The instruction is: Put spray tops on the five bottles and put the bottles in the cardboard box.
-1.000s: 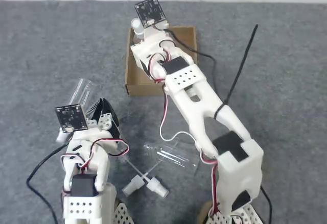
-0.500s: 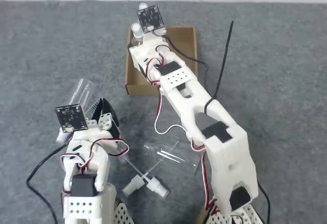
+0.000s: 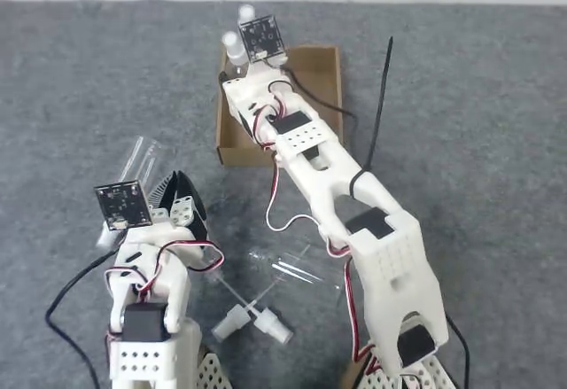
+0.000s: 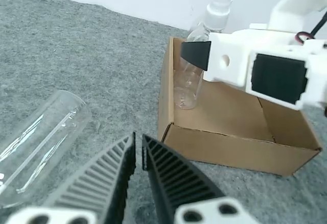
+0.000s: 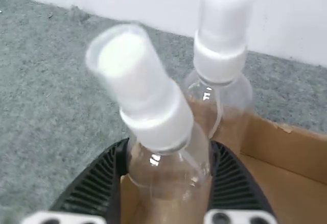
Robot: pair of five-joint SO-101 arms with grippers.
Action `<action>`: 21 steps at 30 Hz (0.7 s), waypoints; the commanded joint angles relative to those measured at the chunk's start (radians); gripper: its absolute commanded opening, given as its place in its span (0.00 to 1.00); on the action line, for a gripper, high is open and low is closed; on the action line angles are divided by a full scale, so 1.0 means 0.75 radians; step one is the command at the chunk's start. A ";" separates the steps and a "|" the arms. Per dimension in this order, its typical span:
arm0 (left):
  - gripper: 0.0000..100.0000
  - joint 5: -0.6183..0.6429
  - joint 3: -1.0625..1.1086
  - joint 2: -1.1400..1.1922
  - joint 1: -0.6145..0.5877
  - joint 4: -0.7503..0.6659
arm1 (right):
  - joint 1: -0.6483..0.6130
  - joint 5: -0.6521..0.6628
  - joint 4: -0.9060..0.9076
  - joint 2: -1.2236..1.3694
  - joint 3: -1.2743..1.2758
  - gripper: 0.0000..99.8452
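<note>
My right end effector (image 5: 171,193) pinches a clear plastic bottle with a white spray top (image 5: 148,96), tilted, its base down inside the far corner of the brown cardboard box (image 3: 239,154), just beside another capped bottle (image 5: 222,55). My left end effector (image 4: 138,152) is pressed together.

Capped bottles (image 5: 163,147): three. Cardboard box (image 3: 232,145): one. Loose spray tops (image 3: 270,325): two. Lone capped bottle (image 4: 36,137): one. Centre clear pile (image 3: 297,269): count unclear. Robot arms (image 3: 354,221): two.
</note>
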 commanded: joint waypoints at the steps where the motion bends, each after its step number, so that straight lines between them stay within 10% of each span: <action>1: 0.01 -0.010 -0.015 -0.018 -0.010 -0.008 | 0.040 -0.008 -0.032 0.001 -0.049 0.10; 21: 0.01 -0.010 -0.015 -0.018 -0.010 -0.008 | 0.042 -0.008 0.075 -0.007 -0.047 0.10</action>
